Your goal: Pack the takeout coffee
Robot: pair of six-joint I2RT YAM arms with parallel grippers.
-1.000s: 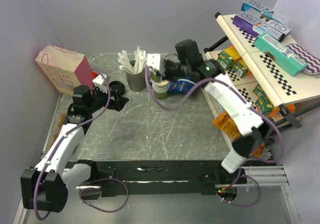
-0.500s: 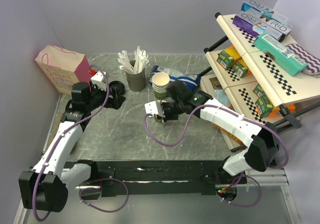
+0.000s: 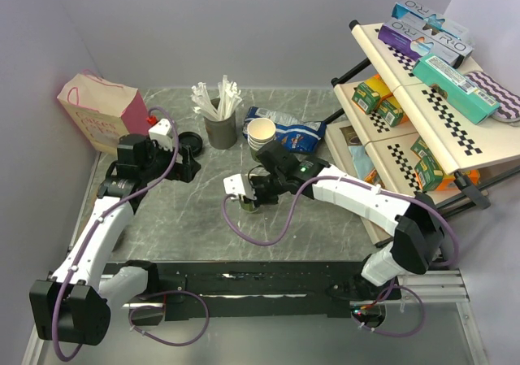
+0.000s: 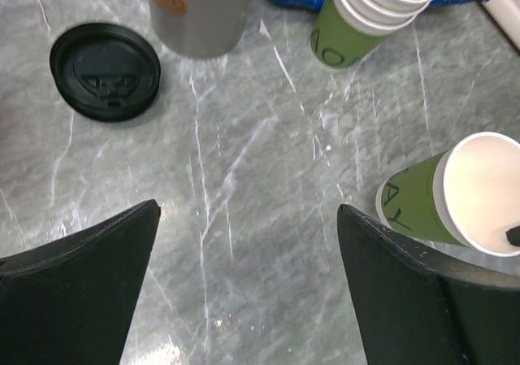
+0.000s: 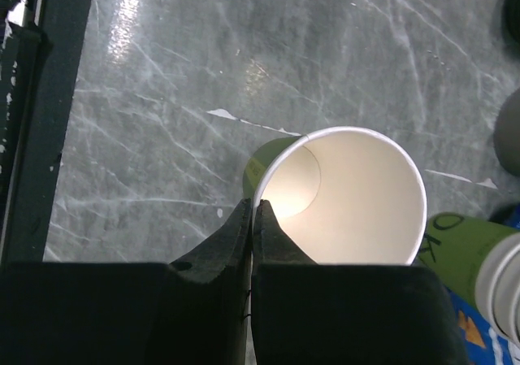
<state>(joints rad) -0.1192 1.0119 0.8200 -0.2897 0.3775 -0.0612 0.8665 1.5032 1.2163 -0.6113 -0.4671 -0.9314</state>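
Observation:
A single green paper cup, lidless with an empty white inside, stands tilted at the table's middle. My right gripper is shut on its near rim, one finger inside and one outside. The same cup shows at the right edge of the left wrist view. A loose black lid lies flat at the back left. My left gripper hovers open over bare table beside that lid, holding nothing. No takeout coffee with its lid on is in view.
A stack of lidless cups and a grey holder of stirrers stand at the back. A blue packet lies behind them. A pink paper bag stands far left. A tilted shelf rack of boxes fills the right.
My right arm has carried the single cup from the stack at the back down to the table's middle. The left gripper has edged slightly to the left and stayed open.

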